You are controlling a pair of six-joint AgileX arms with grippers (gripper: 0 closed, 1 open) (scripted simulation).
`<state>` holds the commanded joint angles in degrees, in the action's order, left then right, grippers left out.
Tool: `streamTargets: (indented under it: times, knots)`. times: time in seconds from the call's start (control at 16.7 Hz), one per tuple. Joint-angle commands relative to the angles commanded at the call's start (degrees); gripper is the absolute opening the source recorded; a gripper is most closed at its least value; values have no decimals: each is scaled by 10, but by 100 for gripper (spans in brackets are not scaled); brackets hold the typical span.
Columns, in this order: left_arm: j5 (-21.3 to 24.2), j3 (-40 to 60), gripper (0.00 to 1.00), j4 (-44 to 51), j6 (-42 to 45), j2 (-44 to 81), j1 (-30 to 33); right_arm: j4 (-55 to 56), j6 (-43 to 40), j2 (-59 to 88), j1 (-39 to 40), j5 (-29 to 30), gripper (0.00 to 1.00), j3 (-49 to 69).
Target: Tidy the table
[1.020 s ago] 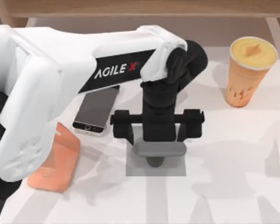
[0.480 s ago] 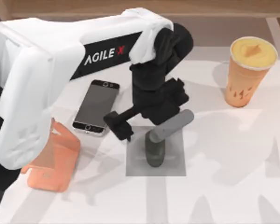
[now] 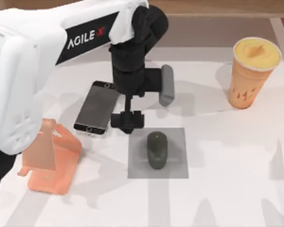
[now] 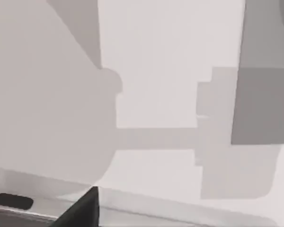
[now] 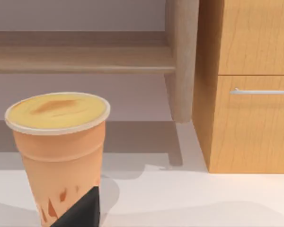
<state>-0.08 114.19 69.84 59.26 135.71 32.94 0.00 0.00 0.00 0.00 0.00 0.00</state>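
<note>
A dark grey mouse lies on the small grey mat in the middle of the white table. My left gripper hangs just behind the mat's left corner, turned on its side, apart from the mouse and holding nothing. Right beside it on the left is a smartphone, lying flat. In the left wrist view, one black finger shows over the edge of the phone, with the mat off to one side. A black finger of the parked right gripper stands in front of the orange cup.
An orange phone stand sits at the left front. The orange cup with a yellow lid stands at the back right. A wooden shelf runs along the back edge. A wooden cabinet with a drawer handle is beside it.
My left gripper has risen off the mouse, rolled onto its side and drawn back and to the left toward the phone. The mouse stays on the mat.
</note>
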Motion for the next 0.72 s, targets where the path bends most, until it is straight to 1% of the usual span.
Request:
streamTargets:
  times: [0.42, 0.54, 0.72]
  knots:
    - [2, 46, 100, 34, -426, 9, -62, 0, 0, 0, 0, 0, 100, 0]
    - [3, 56, 100, 41, -519, 10, -76, 0, 0, 0, 0, 0, 100, 0]
    - [3, 66, 100, 49, -616, 8, -93, 0, 0, 0, 0, 0, 100, 0]
